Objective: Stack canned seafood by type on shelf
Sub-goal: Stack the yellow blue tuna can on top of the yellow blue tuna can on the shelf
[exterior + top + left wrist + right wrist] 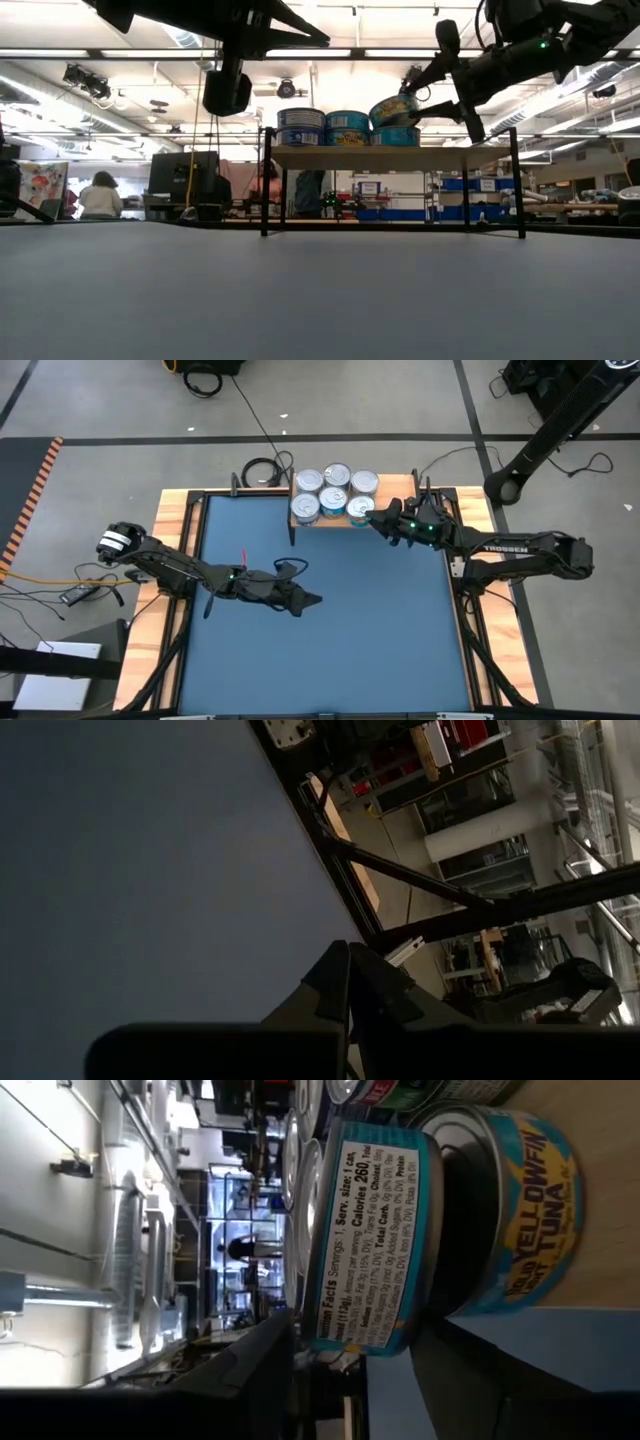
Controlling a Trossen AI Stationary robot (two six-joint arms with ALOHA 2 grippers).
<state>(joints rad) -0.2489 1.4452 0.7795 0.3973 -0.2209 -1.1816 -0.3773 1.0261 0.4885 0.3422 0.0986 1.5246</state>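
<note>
The light-wood shelf (397, 488) (330, 157) stands at the table's far edge on thin black legs. Several flat tins (322, 492) with silver lids and teal-blue labels stand on it, some stacked two high (325, 127). My right gripper (373, 518) (409, 108) is at the shelf's right end, shut on a teal-labelled tin (392, 108) (370, 1230). That tin hangs tilted just above a "yellowfin tuna" tin (525, 1200) (396, 136). My left gripper (314, 600) (348, 982) hovers shut over the middle of the table, touching nothing. My right gripper pinches the tin between its two fingers, one on the lid (405, 96) and one under the bottom (418, 120), at the rim nearest the arm (350, 1342). The fingers come nearly level from the table's right. The tin tilts, held edge raised; whether its far edge touches the tin below, I cannot tell.
The blue table top (330, 650) lies bare in front of the shelf, framed by wooden strips (170, 530) and black rails. Cables lie behind the shelf on the floor (262, 468). People show in the room beyond the table (100, 195).
</note>
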